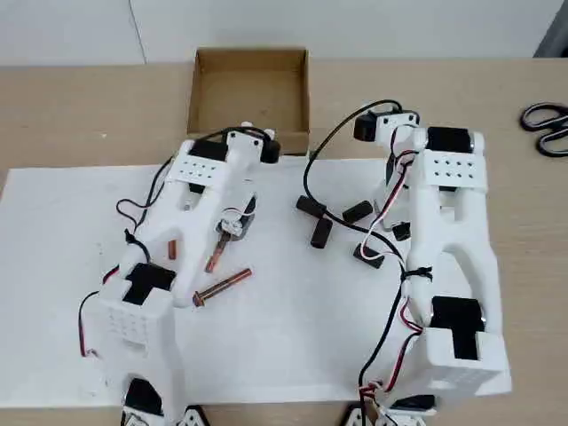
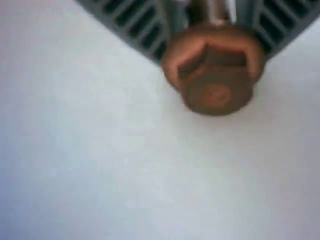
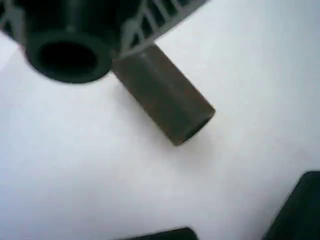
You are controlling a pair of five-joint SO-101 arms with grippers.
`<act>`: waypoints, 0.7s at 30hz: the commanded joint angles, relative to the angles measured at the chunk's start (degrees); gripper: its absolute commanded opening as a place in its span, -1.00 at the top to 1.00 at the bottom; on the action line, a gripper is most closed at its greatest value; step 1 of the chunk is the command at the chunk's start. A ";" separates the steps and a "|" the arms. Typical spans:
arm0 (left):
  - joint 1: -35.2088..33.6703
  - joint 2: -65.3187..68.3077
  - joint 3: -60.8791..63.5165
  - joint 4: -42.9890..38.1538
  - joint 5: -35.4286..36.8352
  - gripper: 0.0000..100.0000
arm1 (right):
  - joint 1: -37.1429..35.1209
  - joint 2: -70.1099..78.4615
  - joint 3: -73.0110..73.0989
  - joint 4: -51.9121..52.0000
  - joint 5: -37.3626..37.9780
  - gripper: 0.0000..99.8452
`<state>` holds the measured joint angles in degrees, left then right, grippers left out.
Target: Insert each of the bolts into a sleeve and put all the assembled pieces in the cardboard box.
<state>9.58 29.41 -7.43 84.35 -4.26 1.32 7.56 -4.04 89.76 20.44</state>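
Your left claw (image 2: 212, 22) is pinched on a bolt (image 2: 215, 75), with the hex head poking out past the fingers, low over the white sheet (image 1: 293, 328). Your right claw (image 3: 75, 17) looks clamped on a sleeve (image 3: 67, 57), its bore facing the wrist camera. Another sleeve (image 3: 165, 97) lies just beside it on the sheet.

I'd lift both pieces clear of the sheet first. Because the head is the end sticking out, check that enough bare shank is free to enter the bore, and regrip if it isn't. Turn the wrists until shank and bore share one line, then feed slowly. Ease off if it binds, because a skewed entry could twist the sleeve in your grip.

A second bolt (image 1: 222, 286) lies near the left arm. The cardboard box (image 1: 251, 89) sits at the far side of the surface (image 1: 80, 106).
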 commanded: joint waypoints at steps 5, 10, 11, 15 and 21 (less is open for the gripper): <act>-0.44 -0.26 -2.24 -1.49 0.44 0.99 | 0.13 -3.56 -0.53 -0.75 0.09 0.99; 0.09 -6.59 -4.88 2.37 0.53 0.99 | -1.63 -3.65 -1.41 3.65 -0.09 0.99; 0.53 -8.18 -5.67 3.87 0.53 0.99 | -2.24 -3.65 -1.58 4.88 -1.23 0.99; 3.87 -13.36 -7.87 9.58 0.53 0.99 | -3.47 -5.41 -1.58 6.20 -7.56 0.99; 7.21 -20.31 -8.13 15.91 1.85 0.99 | -3.82 -19.65 -1.14 6.64 -9.85 1.00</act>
<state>16.26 15.69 -13.14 97.71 -3.91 -2.37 -3.43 -4.04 95.74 11.47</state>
